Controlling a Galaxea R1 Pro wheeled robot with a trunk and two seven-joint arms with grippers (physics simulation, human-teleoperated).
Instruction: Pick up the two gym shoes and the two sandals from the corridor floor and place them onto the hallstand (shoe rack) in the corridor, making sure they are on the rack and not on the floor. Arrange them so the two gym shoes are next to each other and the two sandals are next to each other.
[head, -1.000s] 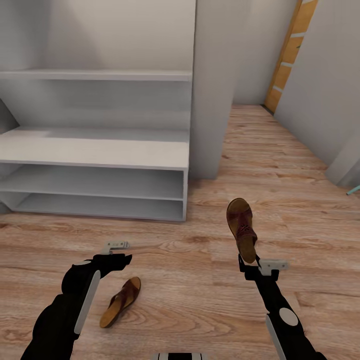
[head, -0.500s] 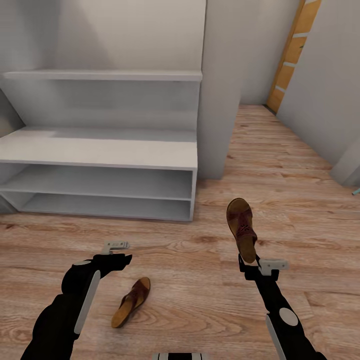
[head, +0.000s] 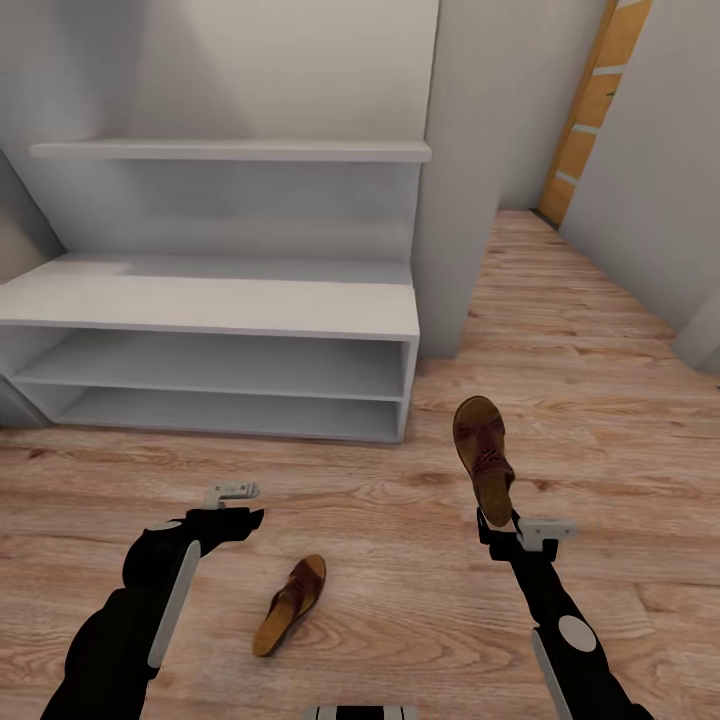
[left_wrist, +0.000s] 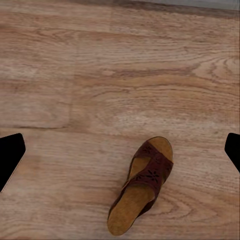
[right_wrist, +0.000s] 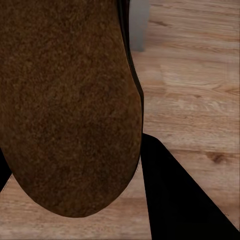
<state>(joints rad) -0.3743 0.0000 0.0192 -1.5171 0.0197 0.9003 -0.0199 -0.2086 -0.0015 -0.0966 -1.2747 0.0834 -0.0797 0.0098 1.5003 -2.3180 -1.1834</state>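
Leather sandal (head: 484, 455), light and stiff-soled by its look, stands pinched at the heel in the right gripper (head: 497, 522), while its mate (head: 291, 604) lies on the floor (head: 600, 420) beneath the open left gripper (head: 236, 505), best gripped across its strap.

wood floor (head: 600, 400), 1 sandal (head: 291, 604) lying on it

Ahead of us a grey-white wall (head: 250, 70) rises, and a square pillar (head: 470, 170) of the same colour juts out to the right of it. Past the pillar, further down the corridor, we see an orange wooden door (head: 590, 110) with pale horizontal bands, tilted in our view. A plain grey wall (head: 660, 170) closes the right side beside that door.
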